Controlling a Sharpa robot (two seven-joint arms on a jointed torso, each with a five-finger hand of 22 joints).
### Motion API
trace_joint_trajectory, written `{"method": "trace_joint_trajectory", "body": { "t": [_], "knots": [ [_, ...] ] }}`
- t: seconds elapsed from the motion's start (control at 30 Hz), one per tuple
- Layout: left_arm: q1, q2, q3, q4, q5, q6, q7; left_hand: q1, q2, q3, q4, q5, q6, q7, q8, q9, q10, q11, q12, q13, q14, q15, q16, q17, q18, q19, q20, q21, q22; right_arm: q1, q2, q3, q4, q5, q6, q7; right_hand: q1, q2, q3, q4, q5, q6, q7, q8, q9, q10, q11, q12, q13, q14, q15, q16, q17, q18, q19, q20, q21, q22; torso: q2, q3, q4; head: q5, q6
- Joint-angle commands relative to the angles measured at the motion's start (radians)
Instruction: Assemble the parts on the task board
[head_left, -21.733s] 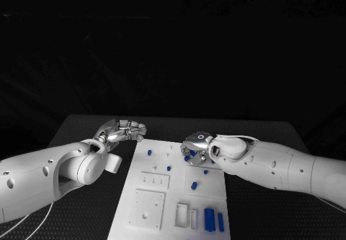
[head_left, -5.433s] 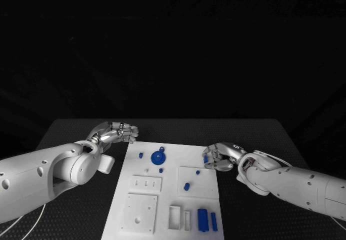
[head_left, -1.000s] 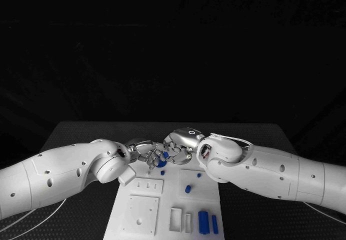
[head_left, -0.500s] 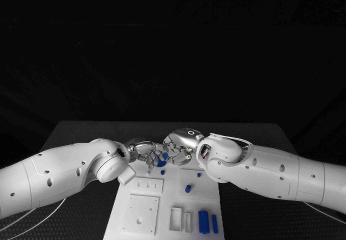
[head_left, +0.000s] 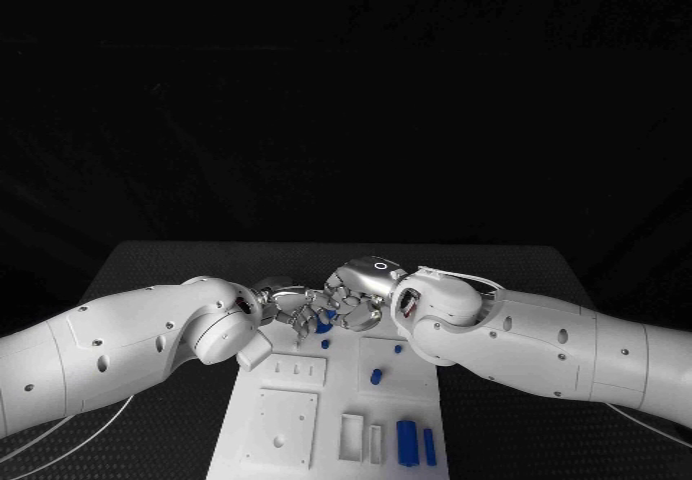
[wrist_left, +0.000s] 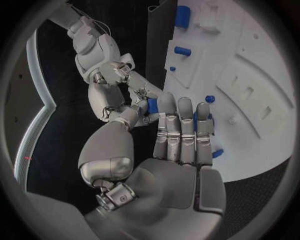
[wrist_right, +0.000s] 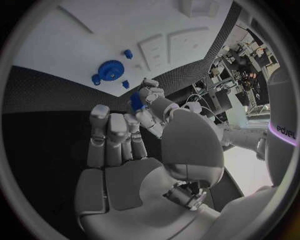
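Both hands meet over the far end of the white task board (head_left: 289, 420). A small blue part (wrist_left: 152, 106) sits between their fingertips: my right hand pinches it with thumb and finger, and my left hand reaches for it with its own fingertips. The right wrist view shows the same blue part (wrist_right: 136, 101) where the two hands join. Just under them a blue gear (wrist_right: 111, 71) lies on the board, half hidden in the head view (head_left: 323, 325).
A short blue peg (head_left: 375, 378) and two tiny blue studs (head_left: 398, 350) stand mid-board. Two long blue bars (head_left: 407, 442) lie at the near right corner beside open slots. White recessed plates (head_left: 284, 425) fill the near left. Black table (head_left: 159, 270) surrounds the board.
Over the last second the hands have stayed together with barely any motion. About five seconds ago they were apart at the board's two sides, the right one picking up a small blue part.
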Motion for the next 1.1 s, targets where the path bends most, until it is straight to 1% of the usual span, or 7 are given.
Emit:
{"method": "trace_joint_trajectory", "body": {
  "t": [0.03,0.1,0.33,0.43,0.6,0.83,1.1],
  "knots": [
    [0.003,0.004,0.0,0.002,-0.007,0.007,-0.006,0.009,-0.009,-0.001,0.016,-0.029,0.006,0.003,-0.007,0.002,-0.004,-0.001,-0.004,-0.002,-0.008,0.0,0.008,-0.003,-0.01,-0.004,-0.067,0.004,-0.003,0.0,0.004,0.0,0.006,-0.011,0.016,0.004,0.001,0.006,0.009,0.001,0.002,0.039,0.024,0.016,0.009,0.009,0.001,0.005,0.002,0.002,-0.007,-0.001,0.001,0.044,0.007,-0.001,0.006,-0.001,0.0,0.0004,-0.0007,-0.001,0.0],
    [0.003,0.004,0.0,0.002,-0.007,0.008,-0.007,0.008,-0.013,-0.002,0.025,-0.043,0.006,0.003,-0.009,0.002,-0.004,-0.001,-0.005,-0.003,-0.009,0.0,0.008,-0.005,-0.01,-0.005,-0.067,0.004,-0.005,0.0,0.004,-0.001,0.006,-0.011,0.019,0.003,0.002,0.006,0.009,0.0,0.002,0.039,0.024,0.016,0.009,0.009,0.001,0.005,0.002,0.002,-0.007,-0.001,0.001,0.044,0.007,-0.001,0.006,-0.001,0.0,0.0003,-0.0006,-0.001,-0.001],
    [0.003,0.003,0.0,0.004,-0.007,0.004,-0.01,0.005,-0.018,-0.002,0.033,-0.05,0.005,0.004,-0.011,0.002,-0.006,0.0,-0.006,-0.004,-0.01,0.0,0.008,-0.007,-0.01,-0.006,-0.067,0.003,-0.006,0.0,0.008,-0.004,0.006,-0.012,0.028,0.002,0.002,0.005,0.01,0.0,0.002,0.039,0.024,0.016,0.009,0.009,0.001,0.005,0.002,0.002,-0.007,-0.001,0.001,0.044,0.007,-0.001,0.006,-0.001,0.0,0.0003,-0.001,-0.001,-0.002],
    [0.003,0.005,-0.001,0.004,-0.005,0.006,-0.011,-0.014,-0.033,-0.001,0.066,-0.065,-0.002,0.007,-0.02,0.001,-0.012,0.001,-0.011,-0.008,-0.014,0.002,0.005,-0.012,-0.01,-0.009,-0.066,0.001,-0.011,0.0,0.011,-0.006,0.005,-0.012,0.029,0.002,0.003,0.005,0.011,0.0,0.002,0.04,0.024,0.016,0.009,0.01,0.001,0.005,0.003,0.002,-0.007,0.0,0.001,0.044,0.007,-0.001,0.006,-0.001,0.0,0.0004,-0.0004,-0.001,-0.003],
    [0.003,0.006,-0.001,0.004,-0.005,0.005,-0.013,-0.001,-0.027,0.004,0.066,-0.066,-0.005,0.008,-0.024,0.001,-0.015,0.003,-0.013,-0.01,-0.017,0.003,0.004,-0.014,-0.01,-0.013,-0.065,0.0,-0.011,0.0,0.015,-0.007,0.006,-0.015,0.03,0.002,0.003,0.005,0.012,0.0,0.002,0.04,0.024,0.017,0.009,0.01,0.001,0.006,0.004,0.002,-0.007,0.0,0.001,0.044,0.008,-0.001,0.006,-0.001,0.0,0.0003,0.001,-0.004,-0.005],
    [0.003,0.007,-0.001,0.003,-0.005,0.006,-0.016,0.051,0.035,0.0,0.03,-0.045,-0.005,0.01,-0.031,0.004,-0.015,0.005,-0.015,-0.013,-0.02,0.006,0.005,-0.02,-0.011,-0.02,-0.061,0.004,-0.012,0.0,0.014,-0.009,0.007,-0.017,0.031,0.0,0.003,0.005,0.013,0.0,0.002,0.04,0.024,0.017,0.009,0.012,0.001,0.006,0.005,0.002,-0.007,0.0,0.001,0.044,0.008,-0.001,0.006,-0.001,0.0,-0.0003,-0.0004,-0.002,-0.007],
    [0.003,0.012,-0.001,-0.002,-0.005,0.01,-0.021,0.095,0.079,0.002,0.0,-0.036,-0.003,0.011,-0.037,0.006,-0.015,0.006,-0.017,-0.016,-0.021,0.007,0.006,-0.025,-0.012,-0.023,-0.06,0.006,-0.014,0.0,0.016,-0.01,0.012,-0.019,0.029,0.001,0.003,0.004,0.014,0.0,0.002,0.04,0.024,0.017,0.009,0.012,0.001,0.007,0.006,0.002,-0.008,0.0,0.001,0.044,0.008,-0.001,0.006,-0.001,0.0,-0.0002,-0.0007,0.0,-0.008]
  ]
}}
